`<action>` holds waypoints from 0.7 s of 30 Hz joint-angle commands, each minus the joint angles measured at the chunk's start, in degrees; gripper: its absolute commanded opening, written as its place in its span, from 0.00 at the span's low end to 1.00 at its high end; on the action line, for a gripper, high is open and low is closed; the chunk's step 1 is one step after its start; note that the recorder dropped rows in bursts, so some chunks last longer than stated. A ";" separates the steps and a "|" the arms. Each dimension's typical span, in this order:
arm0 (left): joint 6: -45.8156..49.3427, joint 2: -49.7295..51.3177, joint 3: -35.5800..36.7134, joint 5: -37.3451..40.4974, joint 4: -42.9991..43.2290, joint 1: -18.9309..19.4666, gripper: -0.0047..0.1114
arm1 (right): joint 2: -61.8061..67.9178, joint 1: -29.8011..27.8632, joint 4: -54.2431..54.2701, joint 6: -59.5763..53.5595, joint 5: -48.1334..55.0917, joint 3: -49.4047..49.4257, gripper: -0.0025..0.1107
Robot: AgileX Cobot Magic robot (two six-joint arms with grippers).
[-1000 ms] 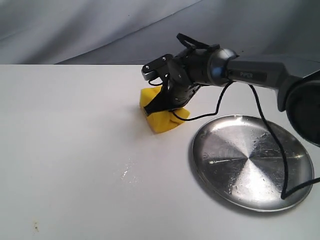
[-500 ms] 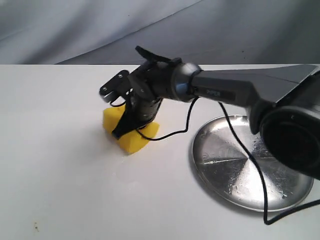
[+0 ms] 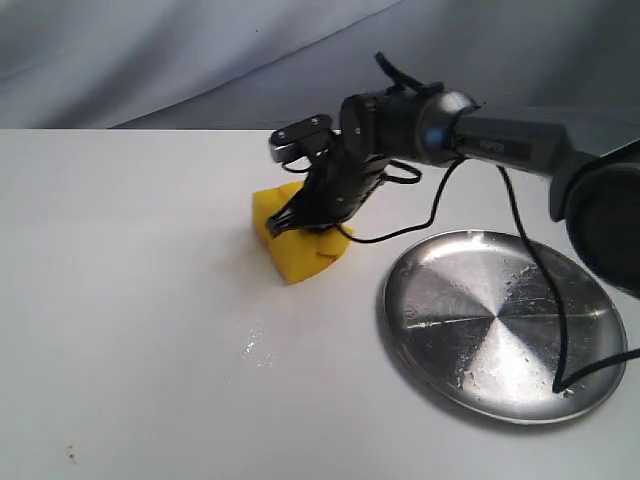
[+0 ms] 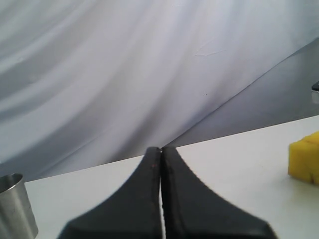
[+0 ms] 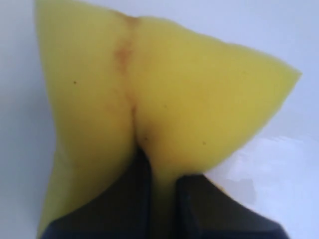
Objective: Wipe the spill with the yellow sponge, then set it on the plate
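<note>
White tabletop [image 3: 130, 330] fills the work area, backed by a grey draped fabric backdrop [image 3: 150, 50].

**Right arm.** The right gripper [image 3: 305, 222] is clenched on the thick bright yellow foam sponge [image 3: 295, 255]. It grips the block from above, near the centre of the table and slightly toward the back. The underside of the sponge rests on the tabletop. In the right wrist view, the two black fingers pinch the yellow sponge [image 5: 149, 99] hard enough to fold it into a deep crease. A brownish stain runs along that crease. The right gripper [image 5: 164, 199] stands with its jaws narrowly apart and the foam squeezed between them. A black cable [image 3: 520, 230] hangs from the arm and trails across the plate.

**Plate.** The round shallow silver metal plate [image 3: 500, 325] lies flat just to the right of the sponge, apart from it. Whitish specks dot its brushed surface.

**Table surface.** A faint clear watery smear [image 3: 258, 348] lies in front of the sponge. A small yellowish speck [image 3: 70, 455] sits near the front left corner, well apart from the sponge. It is too small to identify.

**Left arm.** The left gripper [image 4: 161, 154] grasps nothing, and its black fingers are pressed together along their full length. Its camera shows a cylindrical metal cup [image 4: 15, 206] on the table at one edge of the view and the yellow sponge [image 4: 305, 158] at the opposite edge.
</note>
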 commanded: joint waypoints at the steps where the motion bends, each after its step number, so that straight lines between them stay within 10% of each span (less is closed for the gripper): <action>1: -0.50 -0.20 -0.17 -0.29 -0.41 0.25 0.04 | 1.59 7.51 9.27 -10.88 6.30 0.84 0.02; 9: -0.50 -0.20 -0.17 -0.29 -0.41 0.25 0.04 | 1.59 13.41 -4.02 -7.38 9.11 0.84 0.02; 21: -0.50 -0.20 -0.17 -0.29 -0.41 0.25 0.04 | 1.59 -0.71 -31.81 23.58 6.42 0.84 0.02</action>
